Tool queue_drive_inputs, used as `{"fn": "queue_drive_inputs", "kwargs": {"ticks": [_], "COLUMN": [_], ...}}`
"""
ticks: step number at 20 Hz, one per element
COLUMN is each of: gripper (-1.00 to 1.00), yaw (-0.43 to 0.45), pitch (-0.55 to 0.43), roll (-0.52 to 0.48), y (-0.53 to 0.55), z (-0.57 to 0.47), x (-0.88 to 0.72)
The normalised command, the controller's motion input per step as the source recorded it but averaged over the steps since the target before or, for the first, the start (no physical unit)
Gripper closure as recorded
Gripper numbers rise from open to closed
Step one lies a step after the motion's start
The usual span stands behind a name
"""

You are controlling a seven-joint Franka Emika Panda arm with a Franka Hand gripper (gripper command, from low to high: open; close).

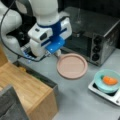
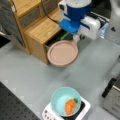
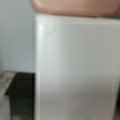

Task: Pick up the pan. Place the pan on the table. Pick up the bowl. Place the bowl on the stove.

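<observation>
The pan (image 1: 72, 66), dusty pink and round, is seen held above the grey table (image 1: 75, 102) in both front views, its short pink handle (image 1: 58, 53) pointed toward the arm. The gripper (image 1: 57, 53) is found at that handle, high over the table, just beside the pan's rim; in a front view it (image 2: 77, 37) sits behind the pan (image 2: 62, 53). The jaws of the blue-and-white gripper are closed on the handle. In the wrist view a broad white surface, probably a gripper finger seen close up, fills most of the picture, with the pink pan (image 3: 75, 7) beyond it at the top edge. The teal bowl (image 1: 108, 81) is noted well apart from the pan, seated on the stove (image 1: 100, 90), whose white rim shows beneath it; an orange carrot-like item (image 1: 110, 80) lies inside the bowl. In a front view the bowl (image 2: 66, 101) covers most of the stove (image 2: 82, 110). The steel toaster oven (image 1: 95, 35) with black knobs stands just behind the pan. The pan is nowhere in contact with the stove.
</observation>
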Motion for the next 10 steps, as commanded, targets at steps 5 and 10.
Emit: {"fn": "queue_drive_inputs", "kwargs": {"ticks": [5, 10], "gripper": [1.0, 1.0], "yaw": [0.159, 0.214], "pitch": [0.16, 0.028], "roll": [-0.051, -0.089], "y": [-0.34, -0.41], "z": [0.2, 0.15], "x": [0.52, 0.52]}}
